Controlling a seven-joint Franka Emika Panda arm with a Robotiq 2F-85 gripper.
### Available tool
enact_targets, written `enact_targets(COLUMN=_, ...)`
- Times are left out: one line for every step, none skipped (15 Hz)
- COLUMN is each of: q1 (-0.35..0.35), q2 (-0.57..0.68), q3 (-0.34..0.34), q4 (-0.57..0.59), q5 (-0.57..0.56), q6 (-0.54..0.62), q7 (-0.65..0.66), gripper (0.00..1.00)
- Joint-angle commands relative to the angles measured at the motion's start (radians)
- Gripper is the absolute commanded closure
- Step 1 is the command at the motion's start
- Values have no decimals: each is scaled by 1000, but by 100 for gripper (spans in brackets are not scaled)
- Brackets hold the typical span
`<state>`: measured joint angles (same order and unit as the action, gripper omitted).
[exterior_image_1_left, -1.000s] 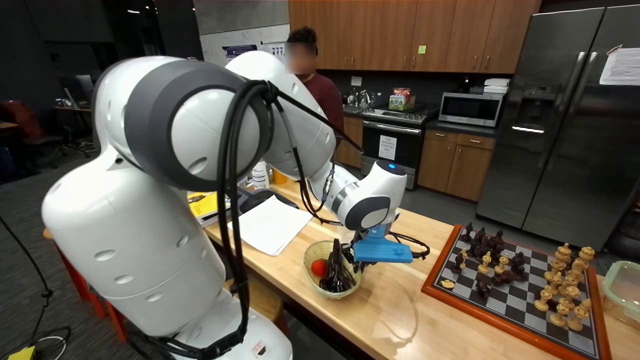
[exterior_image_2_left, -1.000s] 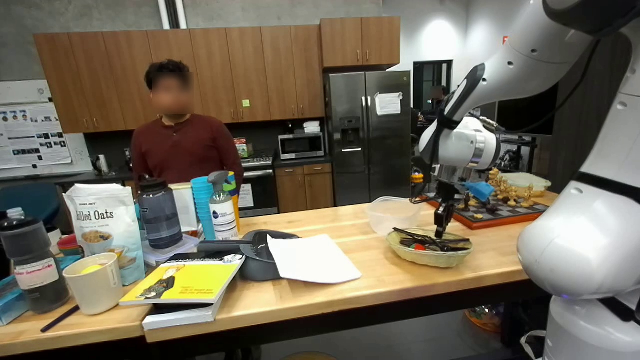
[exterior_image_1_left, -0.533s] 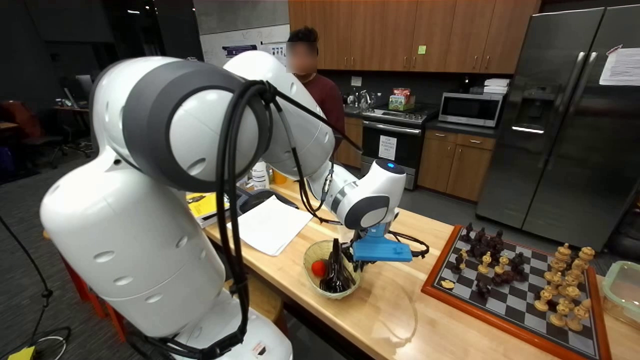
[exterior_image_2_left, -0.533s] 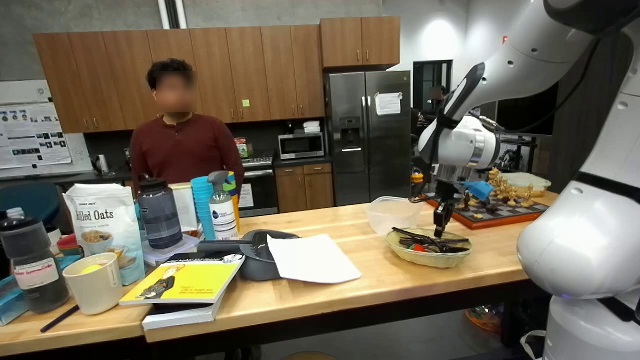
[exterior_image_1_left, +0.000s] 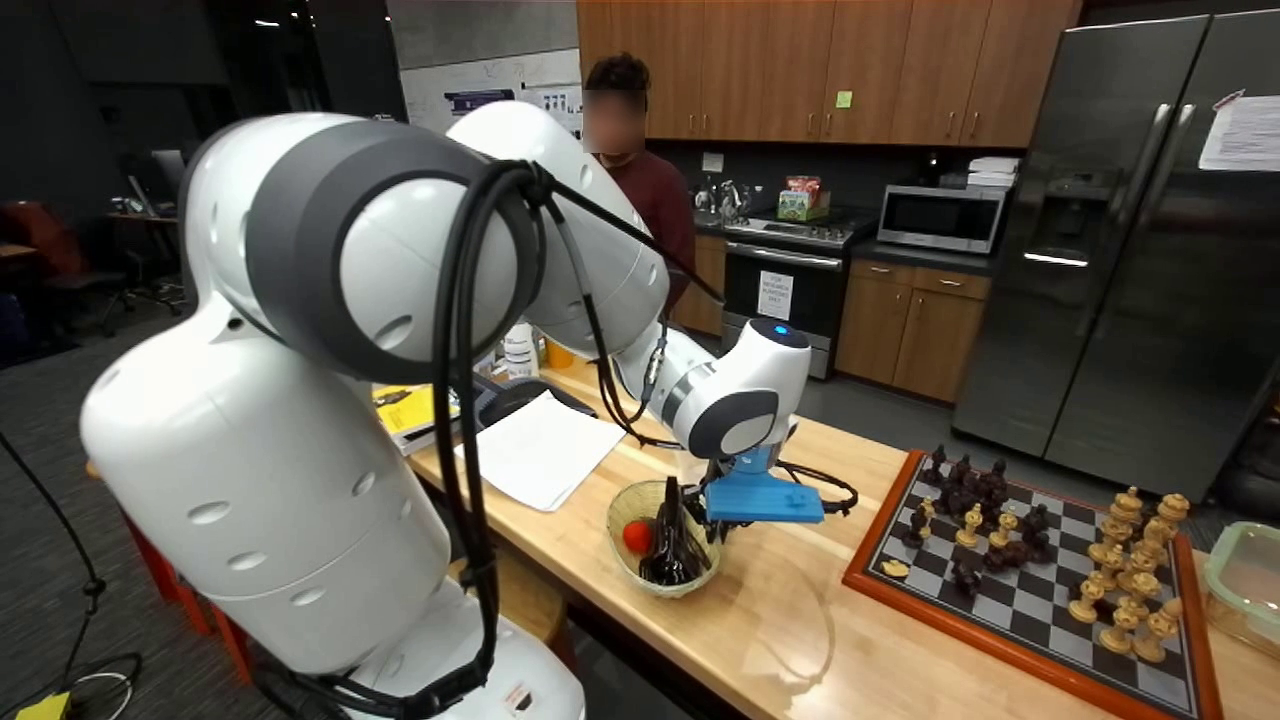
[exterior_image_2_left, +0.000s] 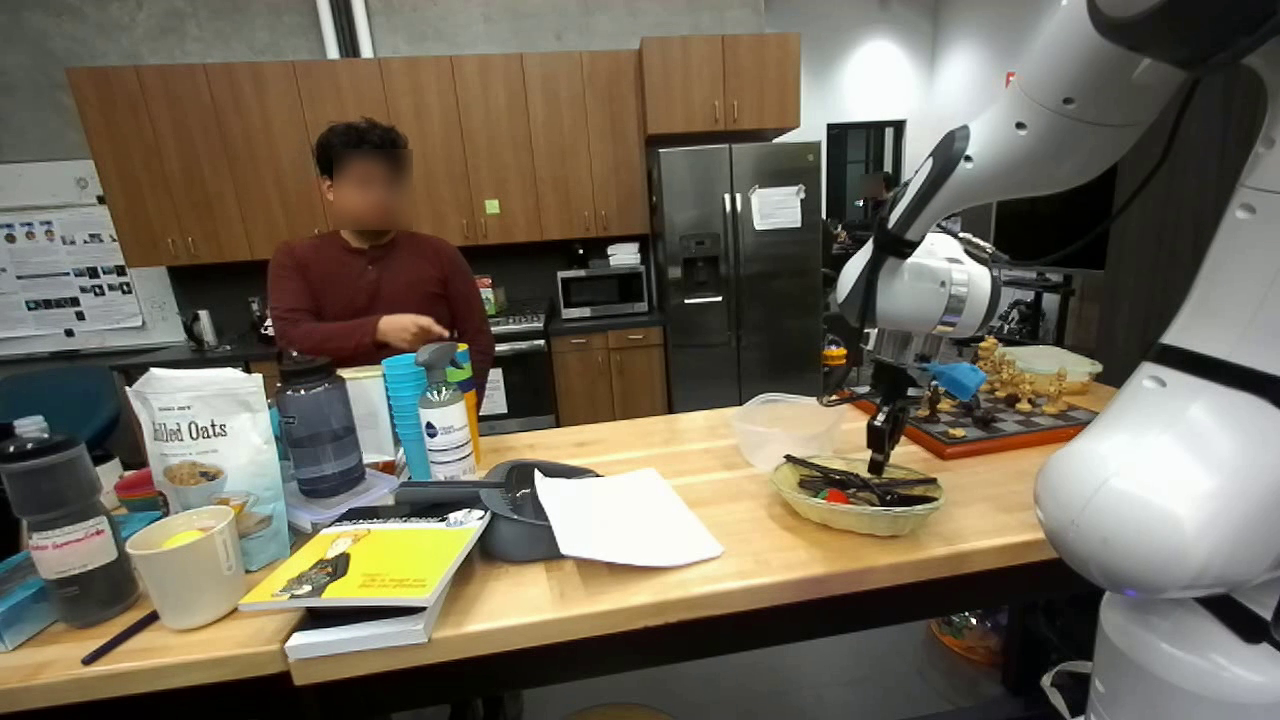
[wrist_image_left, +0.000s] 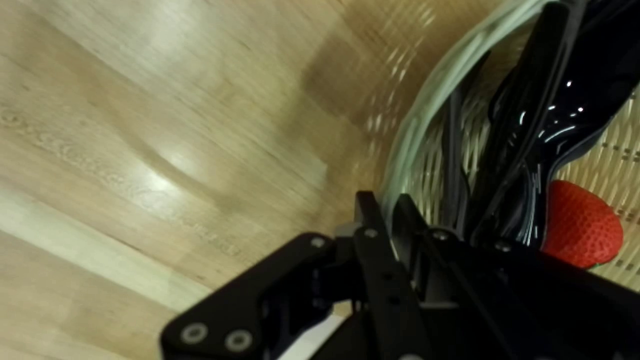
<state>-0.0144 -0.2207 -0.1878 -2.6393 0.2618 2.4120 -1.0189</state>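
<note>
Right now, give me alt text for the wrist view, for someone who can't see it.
The gripper pinches the rim of a woven basket holding glossy black utensils and a red strawberry. Pale wooden tabletop shows to the left.

The table (exterior_image_2_left: 640, 443) bears basket (exterior_image_2_left: 850, 516), paper (exterior_image_2_left: 628, 518) and chessboard (exterior_image_1_left: 1030, 605).

Near the robot-side edge of the honey-coloured, streaky-grained tabletop (exterior_image_1_left: 880, 655), the woven basket (wrist_image_left: 417, 130) is pale greenish cream, its utensils (wrist_image_left: 520, 115) glossy black, its strawberry (wrist_image_left: 582, 225) bright red; the gripper (wrist_image_left: 384, 197) is black. The chessboard (exterior_image_1_left: 1030, 620) has black-and-grey checks inside an orange-red border (exterior_image_1_left: 985, 642).
</note>
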Motion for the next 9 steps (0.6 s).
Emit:
enact_targets(q1=0, q2=-11, q3=7, q4=-11, q5=0, q6=18, q7=9, gripper=97)
enact_targets(q1=0, q2=-10, q3=8, q4=-11, q5=0, q6=18, q7=10, gripper=97)
enact_targets(q1=1, q2=-10, q3=10, q4=-10, q5=-1, q6=18, q7=11, gripper=97)
enact_targets(q1=1, q2=-10, q3=11, q4=-10, q5=-2, q6=18, q7=13, gripper=97)
enact_targets(q1=1, q2=-12, q3=14, q4=-10, q5=-4, q6=18, q7=15, gripper=97)
enact_targets(q1=1, q2=-14, q3=16, q4=-11, q5=-5, q6=17, q7=18, gripper=97)
enact_targets(q1=1, q2=-15, q3=19, q4=-11, q5=-9, q6=18, q7=22, gripper=97)
enact_targets(q1=1, q2=-18, q3=23, q4=-11, q5=-13, q6=17, q7=27, gripper=97)
enact_targets(q1=1, q2=-20, q3=26, q4=-12, q5=-17, q6=17, q7=32, gripper=97)
